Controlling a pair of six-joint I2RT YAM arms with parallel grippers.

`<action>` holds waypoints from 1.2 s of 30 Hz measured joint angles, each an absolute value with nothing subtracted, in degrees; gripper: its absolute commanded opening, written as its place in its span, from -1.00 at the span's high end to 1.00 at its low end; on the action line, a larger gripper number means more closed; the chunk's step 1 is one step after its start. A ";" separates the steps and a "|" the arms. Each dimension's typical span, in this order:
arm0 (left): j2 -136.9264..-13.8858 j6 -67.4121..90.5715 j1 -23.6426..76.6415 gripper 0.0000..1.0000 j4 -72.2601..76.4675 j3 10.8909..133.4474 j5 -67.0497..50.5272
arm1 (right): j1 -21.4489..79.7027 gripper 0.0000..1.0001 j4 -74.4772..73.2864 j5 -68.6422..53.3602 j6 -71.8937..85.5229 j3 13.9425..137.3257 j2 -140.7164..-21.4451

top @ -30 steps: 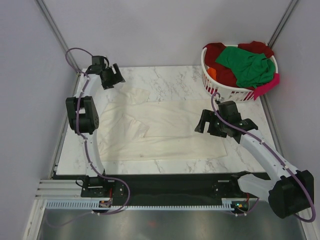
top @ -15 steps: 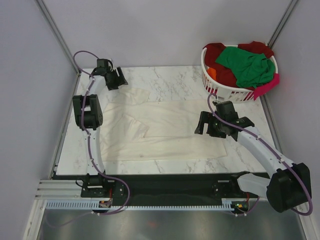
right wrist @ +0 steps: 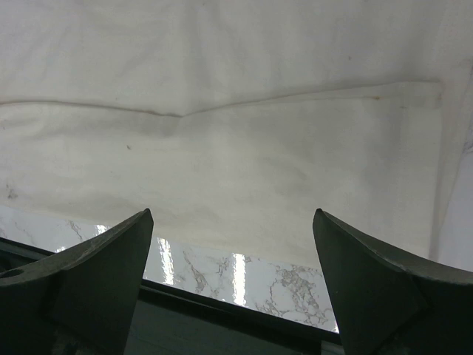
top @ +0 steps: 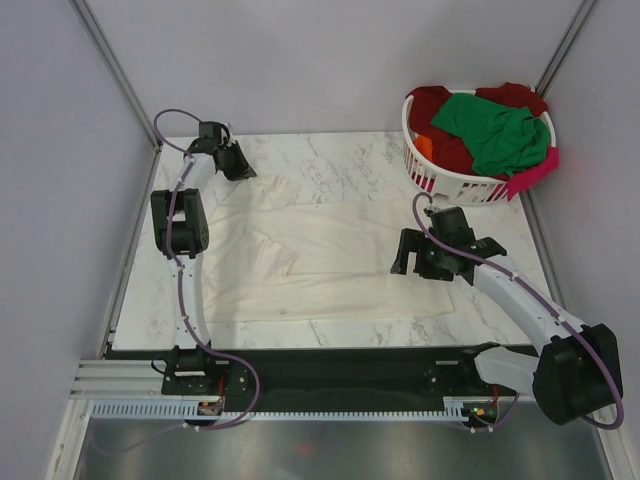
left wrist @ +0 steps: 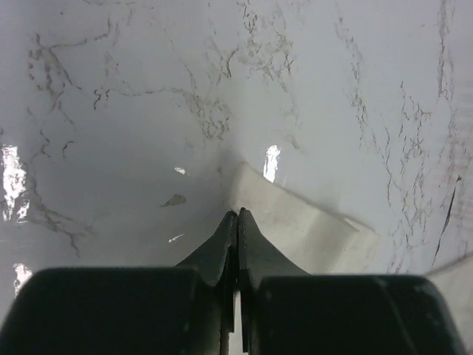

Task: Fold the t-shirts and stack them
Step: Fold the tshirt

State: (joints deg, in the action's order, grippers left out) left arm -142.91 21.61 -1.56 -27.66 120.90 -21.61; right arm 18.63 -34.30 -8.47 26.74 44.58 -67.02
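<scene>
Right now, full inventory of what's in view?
cream shirt: 1, off-white, spread flat mid-table
green shirt: 1, green, on top in the basket
red shirt: at least 1, dark red, in the basket
orange shirt: 1, orange, basket's left side, mostly hidden
pink shirt: 1, pink, hanging over the basket's right rim
basket: 1, white slatted, far right corner
table: 1, white marble
left hand: shut, at the cream sleeve's edge, far left; grip on cloth unclear
right hand: open, over the cream shirt's near right part

left fingers (left wrist: 218,251) at cream t-shirt (left wrist: 295,222) corner: pinch indiscernible | basket (top: 440,181): lower t-shirts (top: 432,106) mostly buried under green t-shirt (top: 495,130)
</scene>
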 measured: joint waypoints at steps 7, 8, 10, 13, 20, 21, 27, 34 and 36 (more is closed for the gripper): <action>-143.72 21.52 -0.97 0.95 -28.12 123.61 -22.81 | 18.63 -0.96 -34.30 -8.47 26.70 44.58 -67.02; -143.55 21.50 -0.89 0.95 -28.16 123.90 -22.90 | 18.63 -0.96 -34.28 -8.47 26.70 44.58 -67.02; -142.54 21.34 -0.89 0.95 -28.60 123.92 -23.07 | 18.63 -0.96 -34.28 -8.47 26.68 44.58 -67.02; -139.46 20.86 -0.89 0.95 -29.06 122.69 -23.27 | 18.63 -0.96 -34.35 -8.16 26.65 44.82 -67.18; -117.03 18.24 -0.89 0.95 -29.41 105.21 -24.91 | 18.63 -0.96 -34.00 -7.11 26.50 51.00 -70.57; -113.80 17.82 -0.89 0.95 -28.99 102.54 -25.12 | 18.63 -0.96 -33.82 -7.01 26.50 51.66 -70.65; -89.95 16.01 -0.84 0.95 -29.63 80.29 -26.02 | 18.63 -0.96 -33.41 -5.17 26.52 54.72 -70.67; -67.02 15.55 -0.69 0.95 -38.00 60.23 -22.63 | 18.63 -0.96 -34.02 -2.24 26.65 59.77 -74.54; -63.92 15.73 -0.67 0.95 -39.83 57.10 -21.58 | 18.63 -0.96 -34.76 -0.93 26.74 63.07 -77.17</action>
